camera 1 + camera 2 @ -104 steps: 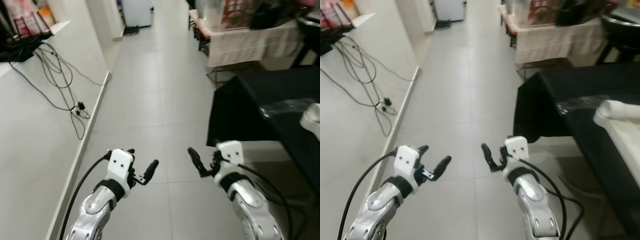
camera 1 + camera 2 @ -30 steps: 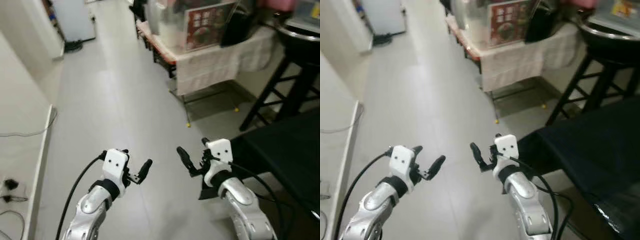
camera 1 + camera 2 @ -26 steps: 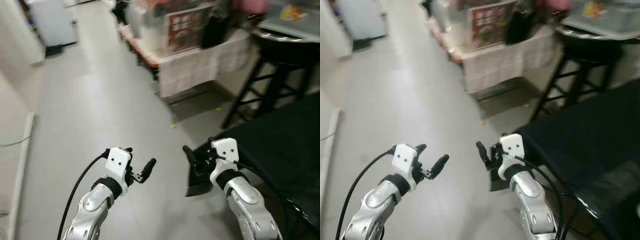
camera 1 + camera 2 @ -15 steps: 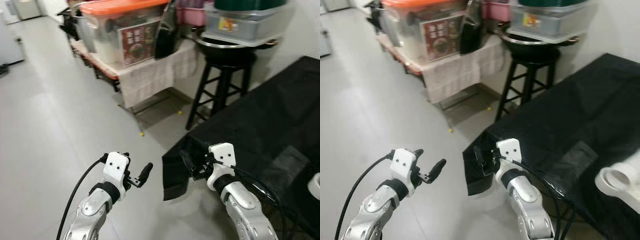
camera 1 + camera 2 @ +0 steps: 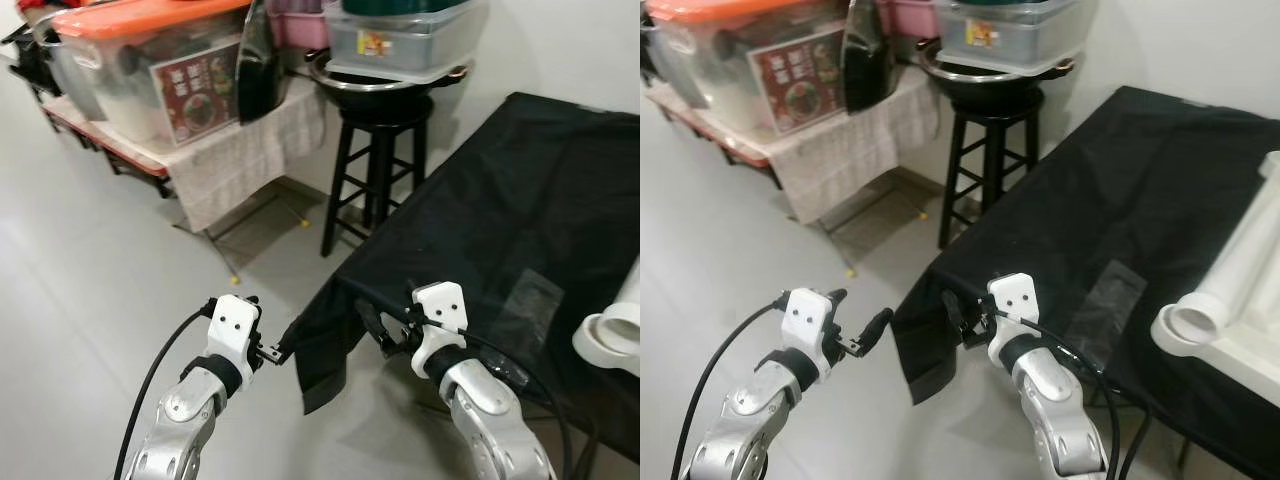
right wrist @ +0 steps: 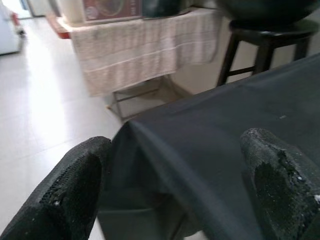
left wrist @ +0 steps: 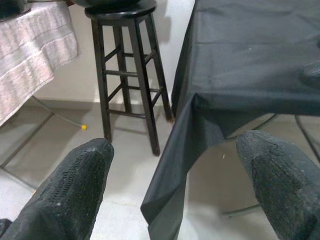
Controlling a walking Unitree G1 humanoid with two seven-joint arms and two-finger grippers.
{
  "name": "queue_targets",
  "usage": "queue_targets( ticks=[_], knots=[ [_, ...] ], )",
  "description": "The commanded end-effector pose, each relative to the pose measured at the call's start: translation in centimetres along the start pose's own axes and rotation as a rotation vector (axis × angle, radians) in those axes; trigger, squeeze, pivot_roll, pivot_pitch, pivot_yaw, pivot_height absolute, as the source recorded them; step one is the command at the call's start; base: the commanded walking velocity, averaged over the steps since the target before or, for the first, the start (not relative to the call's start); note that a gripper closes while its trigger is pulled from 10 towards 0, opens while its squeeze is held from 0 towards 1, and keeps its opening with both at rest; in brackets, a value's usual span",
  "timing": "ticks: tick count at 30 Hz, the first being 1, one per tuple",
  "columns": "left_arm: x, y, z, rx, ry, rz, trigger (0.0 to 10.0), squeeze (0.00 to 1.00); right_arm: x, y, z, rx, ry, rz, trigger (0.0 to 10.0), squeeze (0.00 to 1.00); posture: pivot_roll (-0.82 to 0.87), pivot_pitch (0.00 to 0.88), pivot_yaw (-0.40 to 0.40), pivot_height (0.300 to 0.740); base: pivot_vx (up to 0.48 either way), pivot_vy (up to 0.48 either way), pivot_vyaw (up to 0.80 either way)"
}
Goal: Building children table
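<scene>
— What could go wrong from here?

— The draped black cloth (image 5: 1160,190) over the work table is loose at its hanging corner, at the lower middle of the frame, and both grippers are held right beside it. The cloth could be snagged by a finger and dragged, and the white plastic table parts (image 5: 1240,290) lying at the right edge of the frame could be pulled along with it. That is a judgement only.

— How are the fingers held?

— The left gripper (image 7: 175,185) is spread wide, nothing between its pads. The right gripper (image 6: 175,185) is likewise spread and empty, above the cloth's corner.

— And the materials?

— A white tube with a round open end and a flat white panel are seen, smooth and hard-looking. The cloth looks thin and matte, creased at the edge. A black wooden four-legged stool (image 5: 390,160) with a dark metal basin on top is seen at upper centre, beside a low shelf covered by a beige woven cloth (image 5: 240,150).
</scene>
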State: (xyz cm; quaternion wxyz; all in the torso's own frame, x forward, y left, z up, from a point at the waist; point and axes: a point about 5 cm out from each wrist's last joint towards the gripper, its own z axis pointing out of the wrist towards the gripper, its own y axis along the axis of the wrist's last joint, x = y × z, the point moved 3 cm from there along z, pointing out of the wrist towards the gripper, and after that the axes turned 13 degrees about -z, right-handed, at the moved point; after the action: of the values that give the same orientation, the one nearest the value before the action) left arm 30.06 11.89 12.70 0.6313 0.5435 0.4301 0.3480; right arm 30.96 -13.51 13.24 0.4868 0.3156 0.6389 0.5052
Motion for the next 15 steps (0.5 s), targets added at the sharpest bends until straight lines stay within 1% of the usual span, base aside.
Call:
queue_targets(
  ticks=[1,5,6,9,15],
  knots=[
    [0.43,-0.70,-0.22,0.017,0.023,-0.015,10.0,0.00,0.38,-0.11,0.14,0.001,0.016,-0.015,10.0,0.00,-0.11,0.101,0.017,0.740,0.000,0.000,-0.80],
    [0.41,-0.72,-0.11,0.014,0.022,-0.019,10.0,0.00,0.27,-0.23,0.19,0.007,0.014,-0.013,10.0,0.00,-0.11,0.099,0.011,0.740,0.000,0.000,-0.80],
    [0.35,-0.71,0.06,0.010,0.024,-0.021,10.0,0.00,0.12,-0.31,0.27,0.010,0.016,-0.016,10.0,0.00,-0.11,0.087,-0.015,0.740,0.000,0.000,-0.80],
    [0.32,-0.70,0.33,0.002,0.030,-0.024,10.0,0.00,-0.10,-0.45,0.47,0.014,0.020,-0.021,10.0,0.00,-0.11,0.084,-0.018,0.740,0.000,0.000,-0.80],
    [0.32,-0.78,0.39,0.004,0.026,-0.027,10.0,0.00,-0.07,-0.46,0.56,0.013,0.025,-0.023,10.0,0.00,-0.11,0.081,-0.008,0.740,0.000,0.000,-0.80]
  ],
)
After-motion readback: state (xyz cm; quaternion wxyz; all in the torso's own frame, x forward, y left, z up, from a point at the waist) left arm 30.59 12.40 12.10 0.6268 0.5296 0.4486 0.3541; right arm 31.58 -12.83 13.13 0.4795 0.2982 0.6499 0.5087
